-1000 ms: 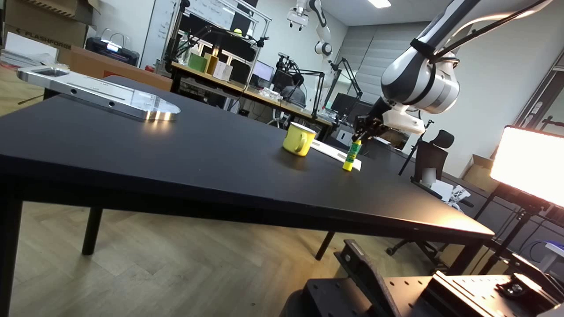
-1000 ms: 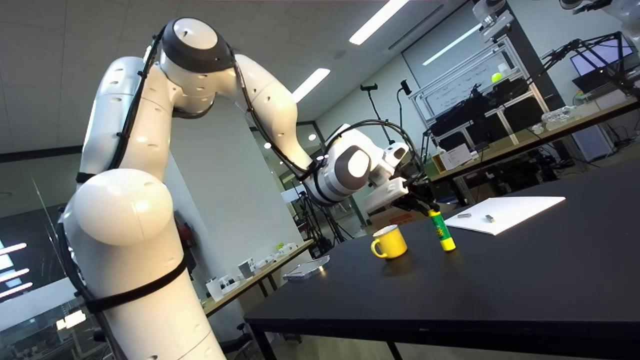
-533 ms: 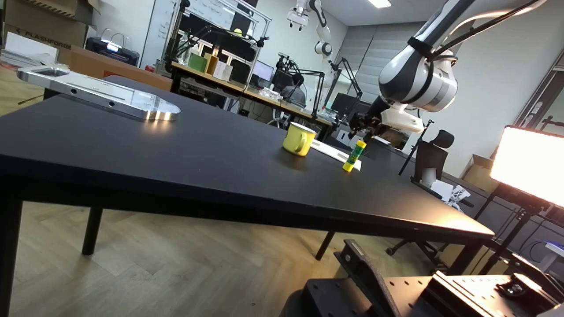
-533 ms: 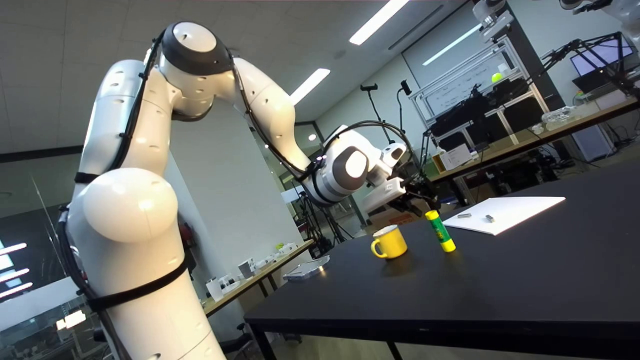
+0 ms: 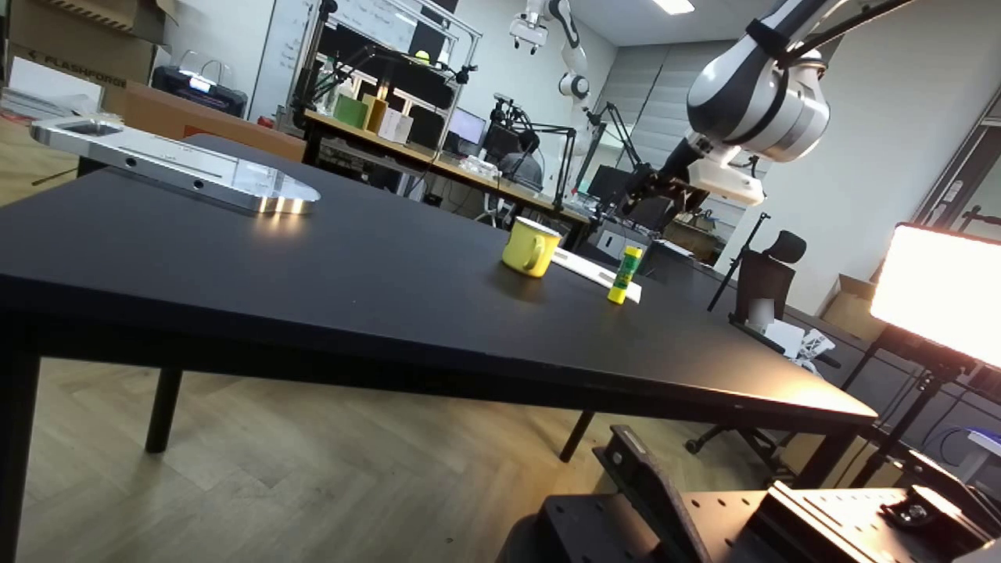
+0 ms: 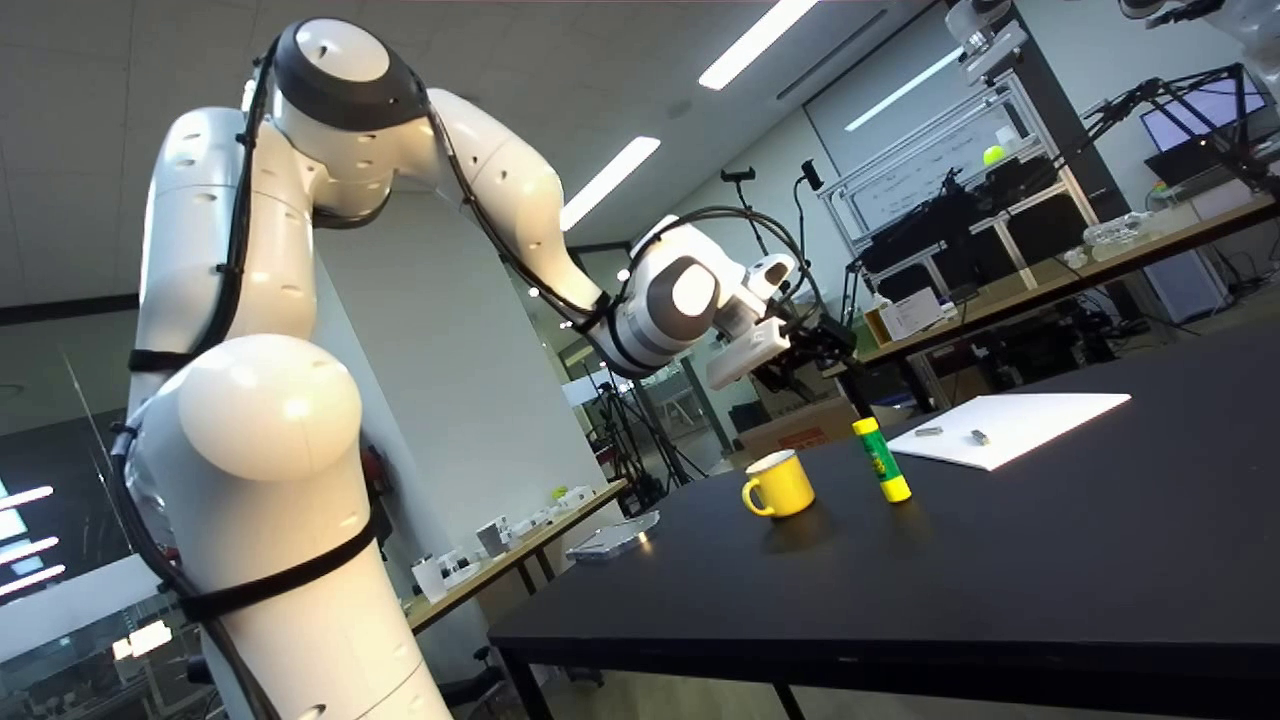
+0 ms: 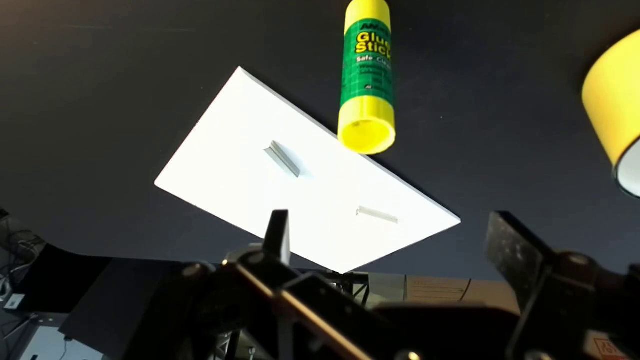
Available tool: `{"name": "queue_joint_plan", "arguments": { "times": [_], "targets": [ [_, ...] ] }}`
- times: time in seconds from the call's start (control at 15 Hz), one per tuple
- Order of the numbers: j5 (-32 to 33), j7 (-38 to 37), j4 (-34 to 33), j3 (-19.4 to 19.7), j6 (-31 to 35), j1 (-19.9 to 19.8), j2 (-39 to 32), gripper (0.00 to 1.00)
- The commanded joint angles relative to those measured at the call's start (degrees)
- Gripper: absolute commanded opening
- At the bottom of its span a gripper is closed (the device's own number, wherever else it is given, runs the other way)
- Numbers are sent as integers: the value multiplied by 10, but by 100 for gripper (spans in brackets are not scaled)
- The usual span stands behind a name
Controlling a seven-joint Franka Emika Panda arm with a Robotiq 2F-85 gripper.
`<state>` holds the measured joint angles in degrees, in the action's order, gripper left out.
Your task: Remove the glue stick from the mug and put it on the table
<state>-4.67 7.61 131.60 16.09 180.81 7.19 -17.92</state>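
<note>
The glue stick [image 7: 367,65], green with yellow ends, stands on end on the black table [image 5: 352,266], outside the mug. It shows in both exterior views, at the glue stick [image 5: 626,275] and at the glue stick [image 6: 880,460]. Beside it sits the yellow mug [image 6: 783,487], upright; the wrist view catches only part of the mug [image 7: 616,95] at the right edge. My gripper [image 7: 389,216] is open, its fingers wide apart with nothing between them. In an exterior view the gripper [image 5: 635,202] hangs above and behind the stick, apart from it.
A white board [image 7: 225,150] with two small grey pieces lies on the table close to the glue stick. At the table's far end rests a shiny metal plate [image 5: 180,168]. A bright lamp panel [image 5: 938,289] stands past one table end.
My gripper has let go of the glue stick, opened and drawn back upward. The stick leaned over half a second ago and stands straighter now. The mug has not moved.
</note>
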Motion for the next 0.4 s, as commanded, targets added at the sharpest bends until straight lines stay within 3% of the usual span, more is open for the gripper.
{"name": "queue_joint_plan", "arguments": {
  "times": [0.0, 0.07, 0.13, 0.33],
  "targets": [
    [24, -13, 12, 49, -62, 37, 52, 100],
    [59, -30, 7, 93, -100, 68, 56, 100],
    [21, -1, 0, 36, -57, 24, 34, 100],
    [44, -7, 1, 83, -91, 56, 47, 100]
  ]
}}
